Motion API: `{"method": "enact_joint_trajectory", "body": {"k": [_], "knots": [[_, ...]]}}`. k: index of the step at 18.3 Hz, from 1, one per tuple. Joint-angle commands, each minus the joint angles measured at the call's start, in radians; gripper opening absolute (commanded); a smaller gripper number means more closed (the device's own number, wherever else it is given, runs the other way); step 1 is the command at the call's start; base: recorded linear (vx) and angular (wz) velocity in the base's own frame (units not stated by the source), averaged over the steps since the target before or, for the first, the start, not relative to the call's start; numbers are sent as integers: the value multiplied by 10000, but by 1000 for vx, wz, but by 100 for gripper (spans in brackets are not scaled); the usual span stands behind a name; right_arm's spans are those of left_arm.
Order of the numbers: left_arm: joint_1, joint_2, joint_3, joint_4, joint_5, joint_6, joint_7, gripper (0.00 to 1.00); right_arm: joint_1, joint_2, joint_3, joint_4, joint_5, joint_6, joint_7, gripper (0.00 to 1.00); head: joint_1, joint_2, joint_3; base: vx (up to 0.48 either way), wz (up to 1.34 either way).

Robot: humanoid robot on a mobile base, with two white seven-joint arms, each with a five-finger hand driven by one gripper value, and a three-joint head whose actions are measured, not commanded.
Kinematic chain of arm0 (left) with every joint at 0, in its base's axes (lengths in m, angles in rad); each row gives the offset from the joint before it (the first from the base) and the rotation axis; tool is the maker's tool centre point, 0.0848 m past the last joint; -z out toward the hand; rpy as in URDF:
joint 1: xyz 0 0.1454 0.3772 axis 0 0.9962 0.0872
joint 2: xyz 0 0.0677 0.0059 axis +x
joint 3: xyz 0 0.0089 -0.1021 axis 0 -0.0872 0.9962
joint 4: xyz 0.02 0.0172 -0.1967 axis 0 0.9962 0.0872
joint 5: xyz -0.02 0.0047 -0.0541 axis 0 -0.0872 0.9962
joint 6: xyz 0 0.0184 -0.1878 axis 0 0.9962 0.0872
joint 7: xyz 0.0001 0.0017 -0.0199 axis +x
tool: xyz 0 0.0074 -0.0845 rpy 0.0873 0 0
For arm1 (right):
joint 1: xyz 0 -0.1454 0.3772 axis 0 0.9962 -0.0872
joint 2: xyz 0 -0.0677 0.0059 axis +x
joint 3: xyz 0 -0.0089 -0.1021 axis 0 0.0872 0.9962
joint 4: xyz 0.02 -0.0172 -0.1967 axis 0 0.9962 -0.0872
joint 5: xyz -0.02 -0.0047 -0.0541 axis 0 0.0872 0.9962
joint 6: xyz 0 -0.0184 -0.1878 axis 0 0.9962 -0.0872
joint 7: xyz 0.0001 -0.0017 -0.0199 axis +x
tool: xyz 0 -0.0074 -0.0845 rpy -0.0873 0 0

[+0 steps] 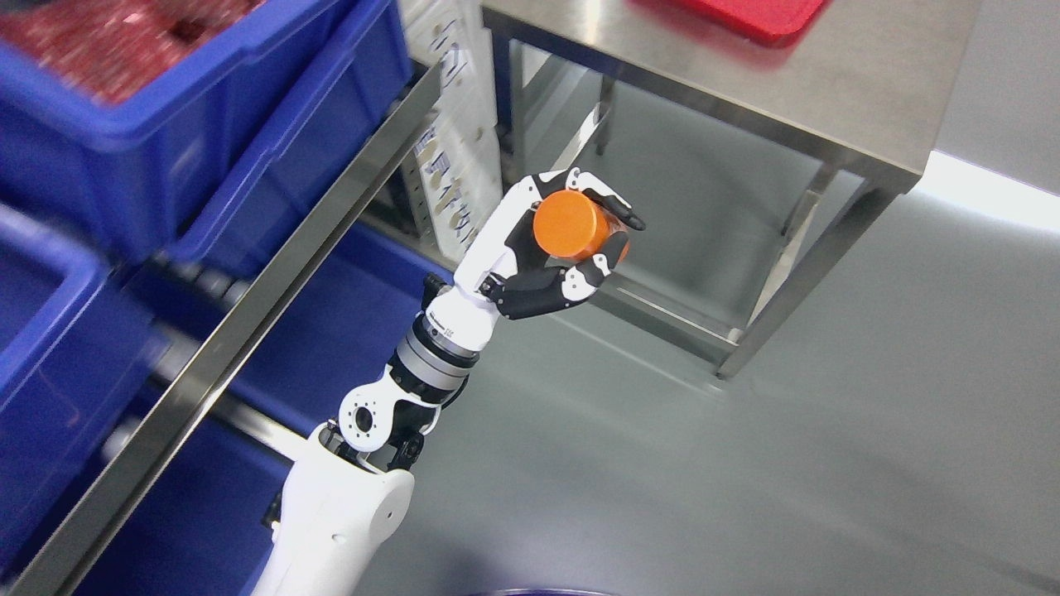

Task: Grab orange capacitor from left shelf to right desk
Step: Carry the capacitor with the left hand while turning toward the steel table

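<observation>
The orange capacitor [570, 223], a short round cylinder, is held in the air over the grey floor between the shelf and the desk. My left hand [580, 236] is shut on it, with the black-and-white fingers [580, 277] and thumb curled around its sides. The arm rises from the bottom edge, left of the middle. The steel desk [836, 99] stands at the upper right, beyond the hand. The shelf with its steel rail [273, 273] runs along the left. My right arm is out of view.
Blue bins [124, 149] fill the shelf on the left; the top one holds reddish parts. A red tray [762, 16] lies on the desk's far edge. The desk's legs and lower bars [795, 281] stand just right of the hand. Grey floor [745, 463] spreads at the lower right.
</observation>
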Motion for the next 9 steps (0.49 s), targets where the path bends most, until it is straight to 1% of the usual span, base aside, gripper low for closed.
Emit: {"method": "enact_joint_trajectory", "body": {"k": [1, 4, 7, 8, 9], "knots": [[-871, 174, -1568, 27, 38, 864, 4, 2, 214, -176, -123, -175, 61, 13, -14, 100, 0, 0, 0, 716, -797], [-1454, 174, -1631, 27, 144, 1479, 217, 2, 214, -176, -123, -175, 61, 13, -14, 100, 0, 0, 0, 737, -696], [-1777, 174, -1646, 27, 757, 2215, 526, 2, 214, -176, -123, -175, 61, 13, -14, 100, 0, 0, 0, 705, -550], [-1869, 174, -1646, 27, 819, 2324, 510, 2, 214, -176, -123, -175, 61, 13, -14, 100, 0, 0, 0, 646, -368], [-1992, 174, -1646, 27, 850, 2431, 495, 2, 214, -176, -123, -175, 61, 13, -14, 100, 0, 0, 0, 454, -348]]}}
